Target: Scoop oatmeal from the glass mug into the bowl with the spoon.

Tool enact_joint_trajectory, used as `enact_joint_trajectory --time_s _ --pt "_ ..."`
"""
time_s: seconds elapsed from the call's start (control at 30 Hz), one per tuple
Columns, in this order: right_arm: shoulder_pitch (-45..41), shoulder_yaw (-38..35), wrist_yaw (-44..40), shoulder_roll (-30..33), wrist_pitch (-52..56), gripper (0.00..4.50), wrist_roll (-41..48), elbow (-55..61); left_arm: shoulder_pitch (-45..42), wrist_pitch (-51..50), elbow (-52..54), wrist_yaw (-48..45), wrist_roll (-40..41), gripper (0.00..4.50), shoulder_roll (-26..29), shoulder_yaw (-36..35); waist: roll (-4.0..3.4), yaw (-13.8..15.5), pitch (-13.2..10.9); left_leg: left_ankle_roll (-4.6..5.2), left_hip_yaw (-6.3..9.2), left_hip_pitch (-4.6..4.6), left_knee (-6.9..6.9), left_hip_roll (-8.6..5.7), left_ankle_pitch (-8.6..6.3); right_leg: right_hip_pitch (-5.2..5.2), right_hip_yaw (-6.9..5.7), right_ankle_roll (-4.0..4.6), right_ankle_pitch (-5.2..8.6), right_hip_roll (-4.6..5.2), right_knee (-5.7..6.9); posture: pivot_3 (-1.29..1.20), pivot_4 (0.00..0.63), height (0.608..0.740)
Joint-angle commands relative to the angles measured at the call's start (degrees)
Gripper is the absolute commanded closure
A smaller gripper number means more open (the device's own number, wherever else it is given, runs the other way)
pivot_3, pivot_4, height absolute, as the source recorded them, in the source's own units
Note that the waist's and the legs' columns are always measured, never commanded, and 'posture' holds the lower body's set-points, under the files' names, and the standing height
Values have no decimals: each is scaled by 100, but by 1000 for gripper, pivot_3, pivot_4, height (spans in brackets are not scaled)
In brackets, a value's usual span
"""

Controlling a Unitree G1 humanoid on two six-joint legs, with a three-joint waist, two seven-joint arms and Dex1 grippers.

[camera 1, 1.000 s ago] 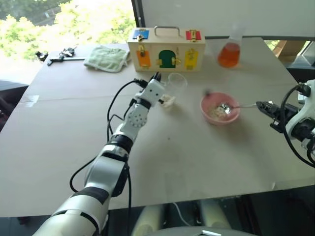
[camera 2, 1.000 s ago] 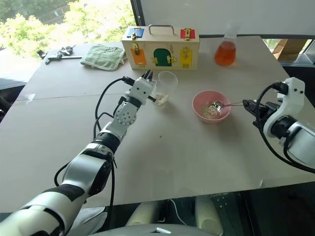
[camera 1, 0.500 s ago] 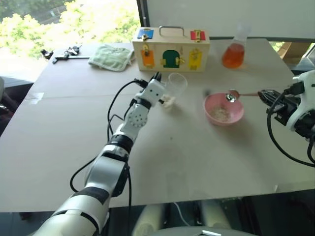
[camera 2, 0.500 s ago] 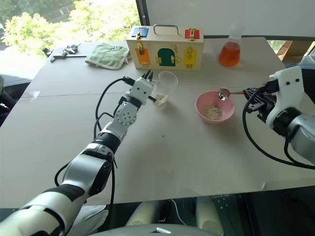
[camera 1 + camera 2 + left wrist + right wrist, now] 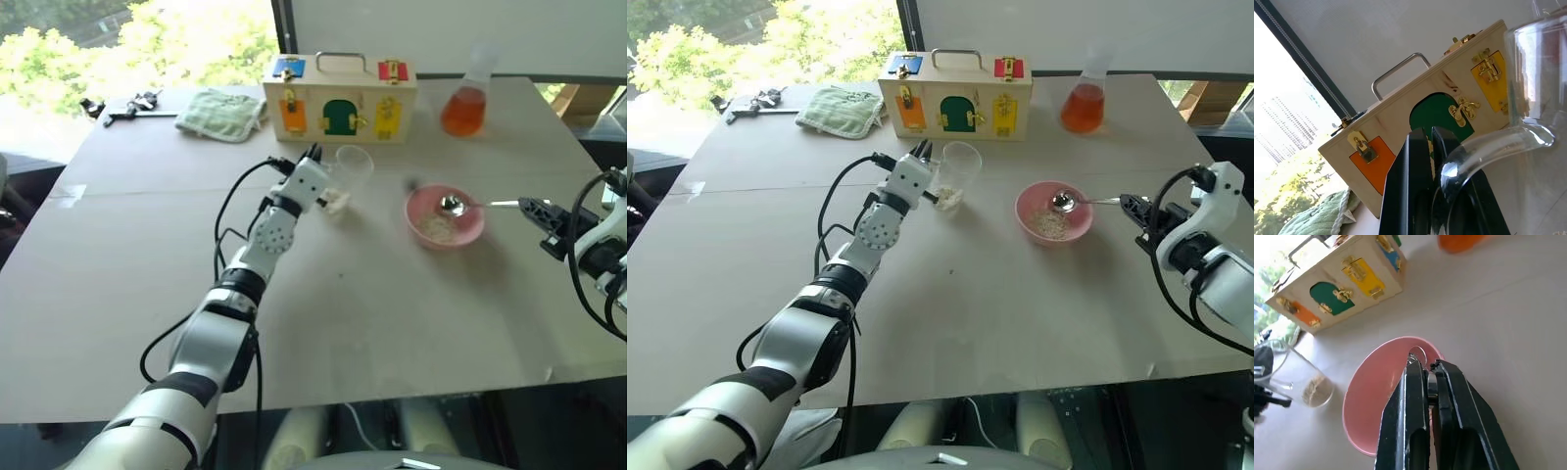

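Right hand (image 5: 1129,203) clamps spoon (image 5: 1070,203) over bowl (image 5: 1051,212) — flask (image 5: 1083,106) behind.

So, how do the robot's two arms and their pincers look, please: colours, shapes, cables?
The left arm is built of rounded silver-white segments joined by black rings, with loose black cables looping beside it. Its left pincer has two flat, slim black fingers. The right arm has a white shell over black parts, with black cables curving around the wrist. The right pincer also has two long black fingers.
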State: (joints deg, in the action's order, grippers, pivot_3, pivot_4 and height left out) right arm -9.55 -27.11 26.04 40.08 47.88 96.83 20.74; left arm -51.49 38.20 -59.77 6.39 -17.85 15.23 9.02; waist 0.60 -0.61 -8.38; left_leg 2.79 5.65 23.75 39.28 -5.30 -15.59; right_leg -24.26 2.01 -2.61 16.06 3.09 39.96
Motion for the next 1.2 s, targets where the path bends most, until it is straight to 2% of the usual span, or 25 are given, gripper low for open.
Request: enact_joint_trajectory --time_s 0.03,0.3,0.5,0.87,0.97,1.0,1.13,1.17,1.2 --pt "-658 -177 959 -222 -819 4500 1486 57 -45 126 197 14 68 4491 -31 -72 -1 -27 0 0 -2 -1 0 0 0 0 3 0 0 0 1 0 150 740" --pt "-2026 539 1534 -1045 -768 4500 1617 221 -33 142 189 -24 10 4491 -73 -21 -1 -41 2 1 -10 -5 0 4 0 -2 11 -1 -1 -7 5 0 150 740" --pt "-2267 1014 1430 -1111 -571 4500 1617 -11 -2 182 258 -67 6 4491 -70 -4 0 -23 2 2 -7 0 2 1 0 -2 7 -1 -1 -3 -1 0 150 740" --pt "-2553 1644 1010 -774 -272 4500 1472 -484 113 210 508 -455 268 4491 -105 -117 -1 -35 2 2 -5 0 1 2 0 -3 5 -1 -1 -4 0 0 150 740" --pt "-2654 1716 881 -794 -289 3458 1418 -533 162 192 589 -537 332 4500 -121 -127 -1 -37 2 2 -5 0 1 2 0 -3 6 -1 -1 -3 -1 0 150 740" --pt "-2676 1728 854 -810 -302 2915 1403 -531 180 177 613 -572 370 4500 -132 -143 -1 -36 2 2 -5 1 1 2 0 -3 6 -1 -1 -3 -2 0 150 740" --pt "-2770 1662 706 -822 -368 1388 1452 -546 249 77 671 -668 575 4500 -178 -263 -1 -35 2 2 -4 1 1 2 0 -3 5 -1 -1 -3 -3 0 150 740" --pt "-2785 1617 649 -810 -394 785 1430 -556 274 43 688 -688 639 4500 -180 -312 -1 -36 2 2 -4 1 1 2 0 -3 5 -1 -1 -3 -3 0 150 740" --pt "-2787 1576 589 -789 -414 489 1390 -562 309 1 717 -725 724 4500 -185 -377 -1 -39 2 2 -4 1 1 3 0 -3 5 -1 -1 -3 -3 0 150 740"
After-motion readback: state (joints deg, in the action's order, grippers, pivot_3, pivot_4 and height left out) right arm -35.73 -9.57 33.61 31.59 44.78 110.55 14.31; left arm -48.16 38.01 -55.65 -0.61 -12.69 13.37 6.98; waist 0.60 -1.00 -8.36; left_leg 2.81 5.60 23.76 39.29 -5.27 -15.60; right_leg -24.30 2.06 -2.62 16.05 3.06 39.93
